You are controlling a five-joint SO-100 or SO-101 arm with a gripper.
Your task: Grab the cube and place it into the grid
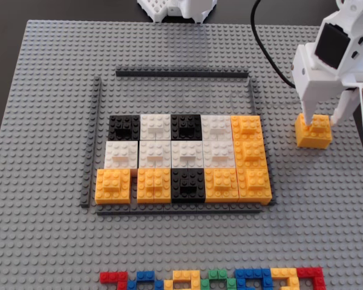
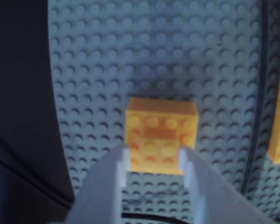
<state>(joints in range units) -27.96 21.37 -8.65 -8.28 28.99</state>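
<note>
I've got the gripper [image 1: 320, 120] down on the cube [image 1: 313, 131], fingers apart and straddling its raised top brick in the wrist view, the cube sitting on the grey baseplate [image 1: 48, 90] well right of the grid [image 1: 184, 158].

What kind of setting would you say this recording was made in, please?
Probably a hobby or lab tabletop set up for robot practice: a grey studded baseplate covers the surface, a grid of toy-brick cubes stands on it, and a white plastic gripper straddles the raised brick on an orange cube.
</note>
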